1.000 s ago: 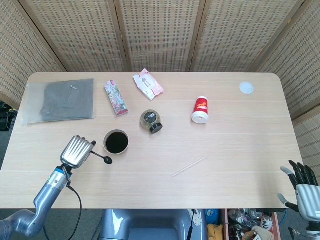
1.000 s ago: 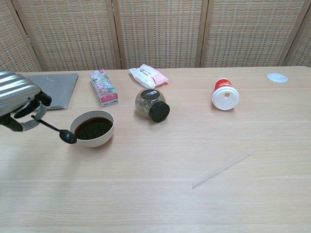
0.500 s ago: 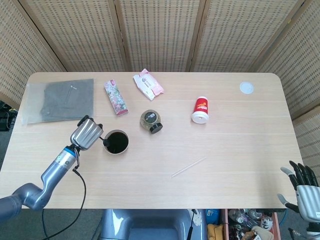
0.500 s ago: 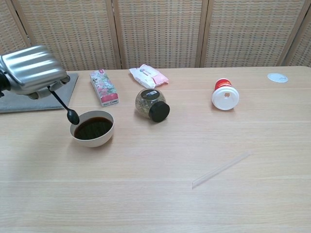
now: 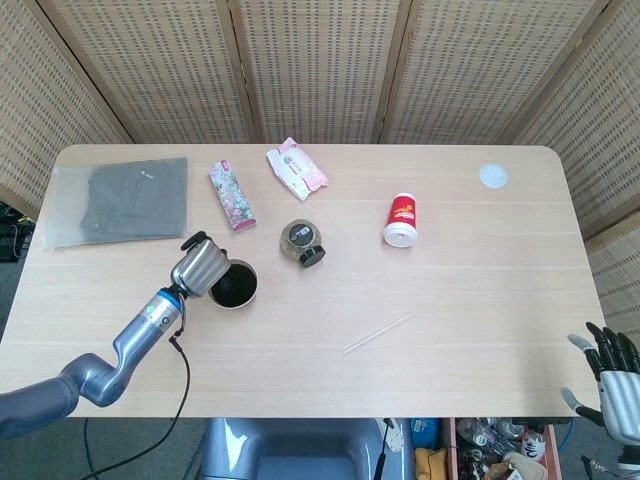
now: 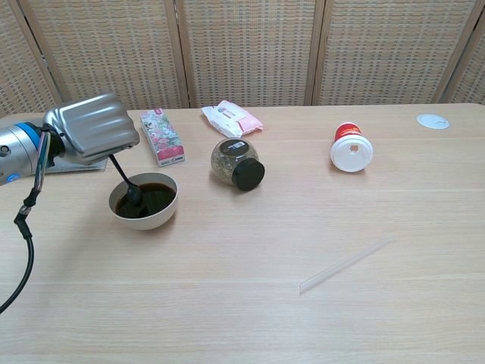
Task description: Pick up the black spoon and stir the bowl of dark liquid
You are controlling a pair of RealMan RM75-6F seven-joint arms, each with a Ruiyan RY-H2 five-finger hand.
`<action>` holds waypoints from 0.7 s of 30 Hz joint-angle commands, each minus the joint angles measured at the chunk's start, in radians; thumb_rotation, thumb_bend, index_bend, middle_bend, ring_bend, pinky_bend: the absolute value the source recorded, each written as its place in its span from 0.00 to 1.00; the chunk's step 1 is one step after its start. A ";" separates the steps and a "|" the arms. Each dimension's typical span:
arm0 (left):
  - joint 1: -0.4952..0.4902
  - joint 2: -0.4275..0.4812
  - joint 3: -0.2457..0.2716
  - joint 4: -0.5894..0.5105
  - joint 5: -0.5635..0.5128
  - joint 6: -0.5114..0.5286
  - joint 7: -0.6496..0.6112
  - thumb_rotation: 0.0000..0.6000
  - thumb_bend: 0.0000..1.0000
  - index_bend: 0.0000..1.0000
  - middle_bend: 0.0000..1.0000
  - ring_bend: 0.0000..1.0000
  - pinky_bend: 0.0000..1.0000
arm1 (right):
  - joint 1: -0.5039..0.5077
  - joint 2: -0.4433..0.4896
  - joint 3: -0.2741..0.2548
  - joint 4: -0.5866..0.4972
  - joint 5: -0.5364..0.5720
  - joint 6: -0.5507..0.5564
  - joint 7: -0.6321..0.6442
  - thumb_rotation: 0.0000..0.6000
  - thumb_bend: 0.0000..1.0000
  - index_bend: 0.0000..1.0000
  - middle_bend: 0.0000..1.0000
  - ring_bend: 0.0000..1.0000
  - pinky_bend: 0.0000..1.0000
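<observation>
Left hand (image 6: pixel 92 127) fingers curl around the spoon (image 6: pixel 127 186), its tip below them dipping into the bowl (image 6: pixel 144 201). Right hand (image 5: pixel 610 375) hangs off-table, fingers spread.

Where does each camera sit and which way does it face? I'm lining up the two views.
Head view: high above the near edge, looking steeply down on the table; left hand at the bowl, right hand off the corner.
Chest view: low at the front edge, facing the screens; left hand holds the spoon in the bowl.
Shared: left hand, bowl, jar.
</observation>
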 commanded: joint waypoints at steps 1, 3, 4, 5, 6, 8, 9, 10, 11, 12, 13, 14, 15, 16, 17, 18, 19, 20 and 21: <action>-0.009 -0.011 0.009 0.005 0.000 -0.007 0.014 1.00 0.40 0.75 0.81 0.69 0.71 | -0.002 0.000 0.001 0.004 0.002 0.001 0.004 1.00 0.36 0.24 0.15 0.00 0.00; -0.014 -0.016 0.014 0.005 0.000 -0.012 0.020 1.00 0.40 0.75 0.81 0.69 0.71 | -0.002 -0.001 0.001 0.007 0.004 0.000 0.007 1.00 0.36 0.24 0.15 0.00 0.00; -0.015 -0.019 0.015 0.004 -0.004 -0.016 0.020 1.00 0.40 0.75 0.81 0.69 0.71 | -0.003 -0.001 0.001 0.009 0.005 -0.001 0.008 1.00 0.36 0.24 0.15 0.00 0.00; -0.015 -0.022 0.016 0.002 -0.007 -0.018 0.019 1.00 0.40 0.75 0.81 0.69 0.71 | -0.003 -0.001 0.001 0.011 0.006 -0.002 0.010 1.00 0.36 0.24 0.15 0.00 0.00; -0.017 -0.026 0.016 0.001 -0.010 -0.019 0.021 1.00 0.40 0.75 0.81 0.69 0.71 | -0.004 -0.002 0.001 0.013 0.007 -0.003 0.012 1.00 0.36 0.24 0.15 0.00 0.00; -0.020 -0.035 0.017 0.001 -0.017 -0.022 0.026 1.00 0.40 0.75 0.81 0.69 0.71 | -0.005 -0.003 0.001 0.017 0.010 -0.003 0.016 1.00 0.36 0.24 0.15 0.00 0.00; -0.023 -0.039 0.017 0.002 -0.019 -0.024 0.028 1.00 0.40 0.75 0.81 0.69 0.71 | -0.006 -0.003 0.002 0.019 0.011 -0.004 0.017 1.00 0.36 0.24 0.15 0.00 0.00; -0.026 -0.044 0.016 0.003 -0.022 -0.025 0.031 1.00 0.40 0.75 0.81 0.69 0.71 | -0.007 -0.003 0.002 0.021 0.013 -0.005 0.019 1.00 0.36 0.24 0.15 0.00 0.00; -0.029 -0.050 0.016 0.005 -0.023 -0.025 0.034 1.00 0.40 0.75 0.81 0.69 0.71 | -0.008 -0.003 0.003 0.023 0.014 -0.004 0.020 1.00 0.36 0.24 0.15 0.00 0.00; -0.034 -0.057 0.013 0.008 -0.026 -0.026 0.037 1.00 0.40 0.75 0.81 0.69 0.71 | -0.008 -0.003 0.003 0.025 0.016 -0.005 0.022 1.00 0.36 0.24 0.15 0.00 0.00; -0.042 -0.068 0.004 0.011 -0.034 -0.029 0.035 1.00 0.40 0.75 0.81 0.69 0.71 | -0.010 -0.003 0.003 0.027 0.019 -0.006 0.024 1.00 0.36 0.24 0.15 0.00 0.00; -0.048 -0.078 -0.002 0.021 -0.041 -0.033 0.041 1.00 0.40 0.75 0.81 0.69 0.71 | -0.011 -0.003 0.004 0.029 0.020 -0.007 0.026 1.00 0.36 0.24 0.15 0.00 0.00; -0.055 -0.087 -0.007 0.031 -0.047 -0.036 0.047 1.00 0.40 0.75 0.81 0.69 0.71 | -0.011 -0.003 0.004 0.031 0.022 -0.007 0.028 1.00 0.36 0.24 0.15 0.00 0.00; -0.061 -0.093 -0.011 0.039 -0.053 -0.039 0.051 1.00 0.40 0.75 0.81 0.69 0.71 | -0.012 -0.003 0.004 0.031 0.023 -0.007 0.028 1.00 0.36 0.24 0.15 0.00 0.00; -0.065 -0.097 -0.014 0.045 -0.057 -0.041 0.053 1.00 0.40 0.75 0.81 0.69 0.71 | -0.012 -0.003 0.005 0.032 0.023 -0.007 0.029 1.00 0.36 0.24 0.15 0.00 0.00; -0.070 -0.102 -0.017 0.051 -0.062 -0.043 0.055 1.00 0.40 0.75 0.81 0.69 0.71 | -0.013 -0.003 0.005 0.032 0.024 -0.007 0.029 1.00 0.36 0.24 0.15 0.00 0.00; -0.074 -0.106 -0.020 0.058 -0.066 -0.044 0.057 1.00 0.40 0.75 0.81 0.69 0.71 | -0.014 -0.003 0.005 0.033 0.025 -0.007 0.029 1.00 0.36 0.24 0.15 0.00 0.00; -0.077 -0.109 -0.022 0.063 -0.069 -0.045 0.058 1.00 0.40 0.75 0.81 0.69 0.71 | -0.015 -0.003 0.005 0.033 0.026 -0.008 0.029 1.00 0.36 0.24 0.15 0.00 0.00; -0.080 -0.113 -0.025 0.068 -0.073 -0.047 0.059 1.00 0.40 0.75 0.81 0.69 0.71 | -0.015 -0.003 0.005 0.033 0.026 -0.008 0.029 1.00 0.36 0.24 0.15 0.00 0.00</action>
